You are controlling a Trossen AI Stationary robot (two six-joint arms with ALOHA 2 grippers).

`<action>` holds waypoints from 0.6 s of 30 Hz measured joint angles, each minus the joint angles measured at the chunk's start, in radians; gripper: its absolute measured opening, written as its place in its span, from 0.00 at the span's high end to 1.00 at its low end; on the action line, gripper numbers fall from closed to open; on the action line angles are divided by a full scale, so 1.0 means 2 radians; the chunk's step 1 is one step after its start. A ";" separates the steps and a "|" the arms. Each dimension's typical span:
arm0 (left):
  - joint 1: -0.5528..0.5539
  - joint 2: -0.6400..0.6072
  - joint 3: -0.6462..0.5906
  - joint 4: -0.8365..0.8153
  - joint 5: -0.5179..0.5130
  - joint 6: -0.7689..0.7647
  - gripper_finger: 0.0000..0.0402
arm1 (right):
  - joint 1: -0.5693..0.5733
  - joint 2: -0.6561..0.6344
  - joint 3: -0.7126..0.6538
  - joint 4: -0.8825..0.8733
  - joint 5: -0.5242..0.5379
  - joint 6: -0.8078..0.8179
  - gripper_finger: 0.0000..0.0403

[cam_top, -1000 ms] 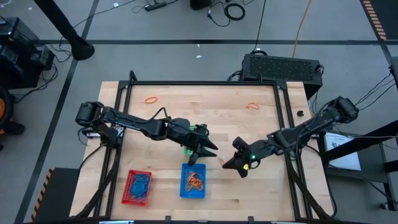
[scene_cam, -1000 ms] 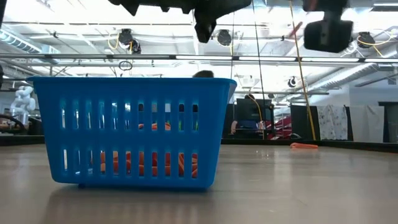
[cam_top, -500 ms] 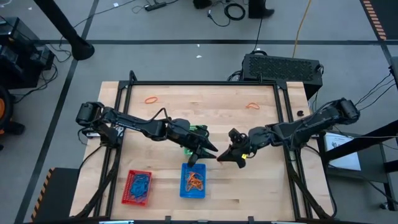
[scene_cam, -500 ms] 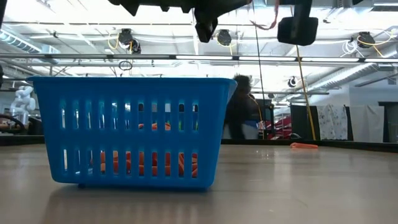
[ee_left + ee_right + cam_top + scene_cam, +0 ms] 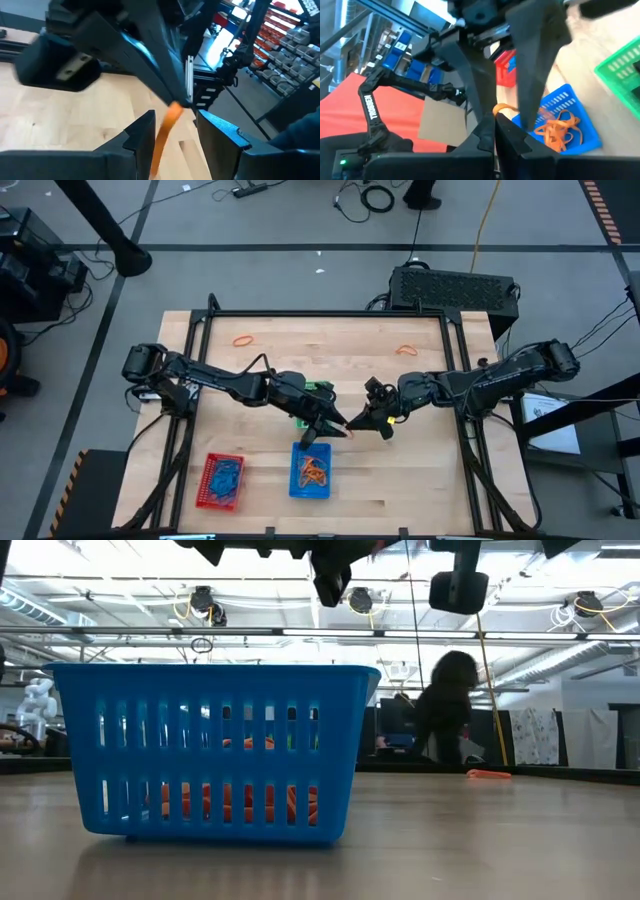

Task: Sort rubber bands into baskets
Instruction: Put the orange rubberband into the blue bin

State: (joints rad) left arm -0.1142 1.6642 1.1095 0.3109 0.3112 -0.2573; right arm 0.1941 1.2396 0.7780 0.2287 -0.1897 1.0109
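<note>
Above the blue basket [image 5: 310,471] the way is crowded: the left gripper [image 5: 330,427] and right gripper [image 5: 352,423] meet tip to tip there. The green basket [image 5: 316,392] sits just behind, while the table [image 5: 400,480] lies open to the right.

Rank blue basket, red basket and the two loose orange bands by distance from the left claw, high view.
From the left claw, above the table's middle:
1. Blue basket, just below it at the near edge.
2. Red basket, near-left.
3. Right orange band and left orange band, far side: the right one is nearer.
</note>
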 joint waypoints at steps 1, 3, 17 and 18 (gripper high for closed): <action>0.000 0.000 0.000 -0.002 0.003 0.000 0.63 | -0.003 0.000 0.000 0.000 0.000 -0.001 1.00; 0.000 0.000 0.000 -0.007 0.005 0.000 0.63 | -0.006 0.000 0.000 0.000 0.000 -0.001 1.00; 0.001 0.000 0.000 -0.024 -0.040 -0.002 0.97 | -0.012 0.000 0.000 -0.003 -0.013 -0.016 1.00; 0.002 0.000 0.000 -0.028 -0.040 -0.002 0.98 | -0.012 0.000 0.000 -0.003 -0.013 -0.016 1.00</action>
State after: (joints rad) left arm -0.1108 1.6642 1.1103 0.2546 0.2311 -0.2605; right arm 0.1703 1.2396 0.7780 0.2218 -0.2153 0.9785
